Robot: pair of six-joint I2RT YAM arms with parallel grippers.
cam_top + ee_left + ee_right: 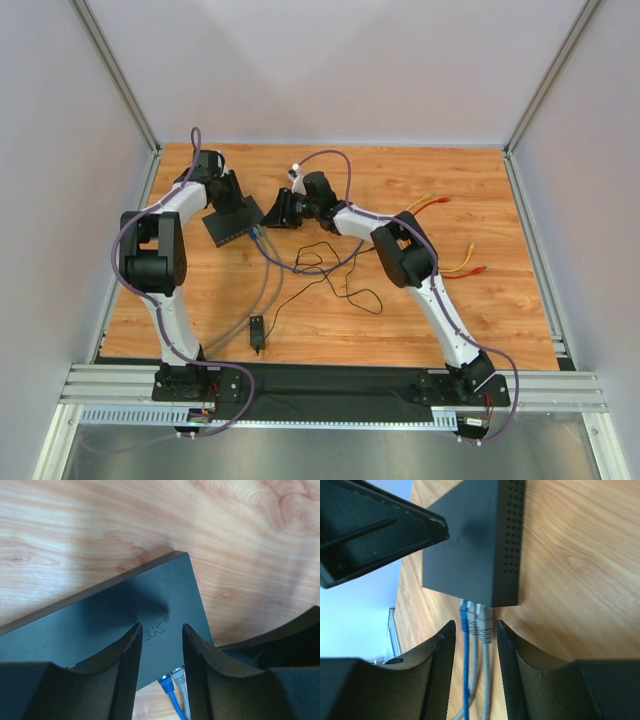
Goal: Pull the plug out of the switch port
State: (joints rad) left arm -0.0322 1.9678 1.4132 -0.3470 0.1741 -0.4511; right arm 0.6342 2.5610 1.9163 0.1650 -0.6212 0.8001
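Rail [100, 385], wooden tabletop [480, 320] bearing switch [232, 222] — grey walls [330, 60].

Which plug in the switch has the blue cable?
The leftmost plug of three in the right wrist view; the two grey plugs beside it carry grey cables.

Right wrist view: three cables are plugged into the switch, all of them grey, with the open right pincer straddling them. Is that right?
Not quite. Only two are grey cables; the leftmost is a blue cable, as the right wrist view shows. The rest holds: three are plugged into the switch, and the open right pincer straddles them.
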